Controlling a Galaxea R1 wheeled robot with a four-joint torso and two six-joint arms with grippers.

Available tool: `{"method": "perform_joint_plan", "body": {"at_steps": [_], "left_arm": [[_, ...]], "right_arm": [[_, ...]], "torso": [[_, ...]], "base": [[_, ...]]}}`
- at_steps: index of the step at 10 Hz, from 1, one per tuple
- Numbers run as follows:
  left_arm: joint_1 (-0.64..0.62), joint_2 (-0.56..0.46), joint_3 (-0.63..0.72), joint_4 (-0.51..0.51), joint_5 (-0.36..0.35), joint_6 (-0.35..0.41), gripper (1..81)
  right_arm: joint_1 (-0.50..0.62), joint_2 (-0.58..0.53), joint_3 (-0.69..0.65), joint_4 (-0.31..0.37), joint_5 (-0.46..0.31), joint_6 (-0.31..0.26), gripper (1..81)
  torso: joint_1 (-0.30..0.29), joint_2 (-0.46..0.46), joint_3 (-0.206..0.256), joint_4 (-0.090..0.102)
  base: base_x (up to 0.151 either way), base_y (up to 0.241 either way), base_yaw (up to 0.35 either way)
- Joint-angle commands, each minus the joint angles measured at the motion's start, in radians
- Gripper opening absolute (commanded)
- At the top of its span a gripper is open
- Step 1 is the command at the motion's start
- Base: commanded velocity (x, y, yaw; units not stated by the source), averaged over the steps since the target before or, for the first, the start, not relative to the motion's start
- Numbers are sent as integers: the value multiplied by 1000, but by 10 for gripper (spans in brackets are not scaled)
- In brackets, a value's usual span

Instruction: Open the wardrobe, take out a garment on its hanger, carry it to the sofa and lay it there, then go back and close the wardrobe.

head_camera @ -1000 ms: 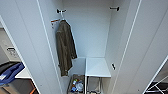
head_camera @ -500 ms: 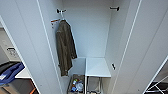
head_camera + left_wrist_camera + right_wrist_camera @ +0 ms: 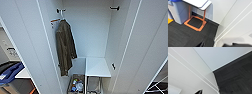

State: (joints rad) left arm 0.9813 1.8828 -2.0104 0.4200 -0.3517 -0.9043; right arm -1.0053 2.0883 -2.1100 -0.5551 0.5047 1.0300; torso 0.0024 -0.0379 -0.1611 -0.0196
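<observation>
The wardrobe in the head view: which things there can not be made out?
- Hanger of the olive jacket: all but its hook hidden by the jacket.
- Basket contents: blurred, small, and cut off by the bottom edge.
- Orange piece on the wardrobe's left inner side wall: too small to identify.
- Blue item beyond the left door: partly hidden by it and cut by the picture's edge.

The left gripper (image 3: 202, 44) shows in the left wrist view as a dark pointed tip at the picture's edge, with another dark part of the arm along the same edge; the wrist points downward. The right gripper (image 3: 198, 91) shows in the right wrist view as a single dark pointed tip. In neither view can it be told how the jaws stand.
</observation>
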Motion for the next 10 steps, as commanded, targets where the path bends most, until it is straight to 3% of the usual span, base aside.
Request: {"method": "perform_joint_plan", "body": {"at_steps": [1, 5, 6, 7, 8, 10], "left_arm": [[-291, -33, -64, 40, 238, -33, 811], [-518, 50, -28, 56, 442, -33, 811], [-568, 78, -13, 56, 500, -33, 811], [-603, 108, 13, 50, 551, -33, 811], [-620, 127, 43, 24, 575, -33, 811], [-625, 156, 173, -40, 599, -33, 811]], "right_arm": [[188, -83, -71, -6, -67, 61, 811], [358, -65, -57, -6, -187, 120, 811], [388, -54, -33, -5, -198, 155, 811], [403, -54, 31, -5, -198, 234, 811], [408, -54, 99, -5, -198, 272, 811], [402, -31, 213, -5, -215, 285, 811]], "torso": [[0, 0, 0, 0], [1, 1, -1, 0], [1, 1, -2, 0], [1, 1, -2, 0], [2, 1, -2, 0], [2, 2, -2, 0]], "base": [[0, 0, 0], [0, 0, 0], [0, 0, 0], [0, 0, 0], [0, 0, 0], [0, 0, 0]]}}
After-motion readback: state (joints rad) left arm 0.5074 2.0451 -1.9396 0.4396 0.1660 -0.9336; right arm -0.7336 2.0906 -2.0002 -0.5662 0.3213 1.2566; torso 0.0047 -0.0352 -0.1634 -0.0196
